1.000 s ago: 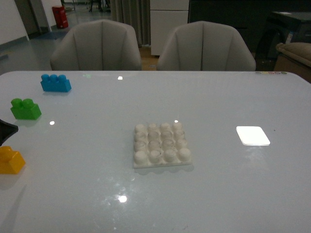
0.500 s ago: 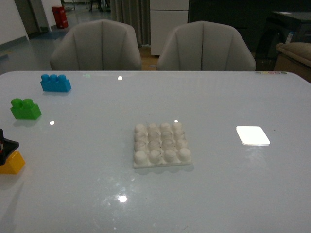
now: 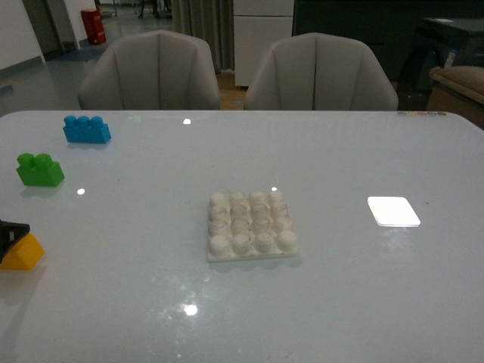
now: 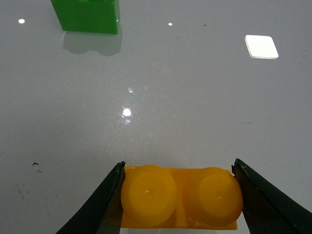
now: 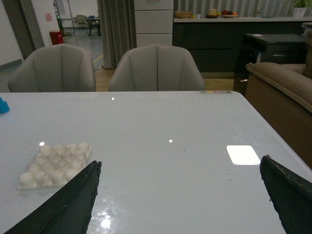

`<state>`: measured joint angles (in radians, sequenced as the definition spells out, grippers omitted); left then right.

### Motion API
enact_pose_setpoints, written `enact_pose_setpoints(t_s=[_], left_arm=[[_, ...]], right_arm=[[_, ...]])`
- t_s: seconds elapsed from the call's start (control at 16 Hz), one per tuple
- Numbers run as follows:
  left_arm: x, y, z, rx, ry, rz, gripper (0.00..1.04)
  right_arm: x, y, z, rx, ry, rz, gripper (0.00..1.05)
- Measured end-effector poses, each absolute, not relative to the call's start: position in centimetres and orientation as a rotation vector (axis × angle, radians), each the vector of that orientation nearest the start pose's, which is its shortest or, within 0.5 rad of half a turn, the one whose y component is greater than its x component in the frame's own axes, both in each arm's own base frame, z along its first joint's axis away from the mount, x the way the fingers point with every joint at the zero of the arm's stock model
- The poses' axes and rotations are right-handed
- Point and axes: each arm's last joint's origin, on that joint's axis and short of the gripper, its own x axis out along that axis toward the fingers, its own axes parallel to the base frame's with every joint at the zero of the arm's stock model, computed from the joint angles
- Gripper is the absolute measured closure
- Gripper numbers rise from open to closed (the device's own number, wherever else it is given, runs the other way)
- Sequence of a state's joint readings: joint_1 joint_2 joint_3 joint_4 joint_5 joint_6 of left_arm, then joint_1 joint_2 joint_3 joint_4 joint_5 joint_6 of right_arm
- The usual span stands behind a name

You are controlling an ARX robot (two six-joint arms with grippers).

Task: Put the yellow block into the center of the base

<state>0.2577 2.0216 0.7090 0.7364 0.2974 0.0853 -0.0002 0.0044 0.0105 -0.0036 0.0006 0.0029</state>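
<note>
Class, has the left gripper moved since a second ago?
Yes. The left gripper came down the front view, away from the green brick, onto the yellow block.

L gripper (image 4: 178, 168) at bottom centre of frame, dark fingers (image 4: 97, 209) touching both ends of the yellow block (image 4: 180, 197), 2 studs facing cam. Green brick (image 4: 87, 14) upper left, cut by frame edge. Glowing white rectangle (image 4: 262, 46) upper right on glossy table (image 4: 195, 97)

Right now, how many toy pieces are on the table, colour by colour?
yellow block: 1
green brick: 1
blue brick: 1
white base: 1
Total: 4
</note>
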Motion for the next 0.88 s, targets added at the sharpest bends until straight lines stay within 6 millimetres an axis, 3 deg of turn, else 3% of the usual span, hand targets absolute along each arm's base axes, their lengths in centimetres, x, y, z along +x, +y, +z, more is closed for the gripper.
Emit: enact_pose_setpoints(t_s=[0.5, 0.88], left_arm=[[32.4, 6.2, 9.0, -0.063, 0.518, -0.059, 0.46], [32.6, 3.0, 12.2, -0.049, 0.435, -0.084, 0.46]], right_arm=[[9.7, 0.0, 16.6, 0.003, -0.003, 0.0, 0.06], [9.7, 0.0, 16.6, 0.003, -0.003, 0.0, 0.06]])
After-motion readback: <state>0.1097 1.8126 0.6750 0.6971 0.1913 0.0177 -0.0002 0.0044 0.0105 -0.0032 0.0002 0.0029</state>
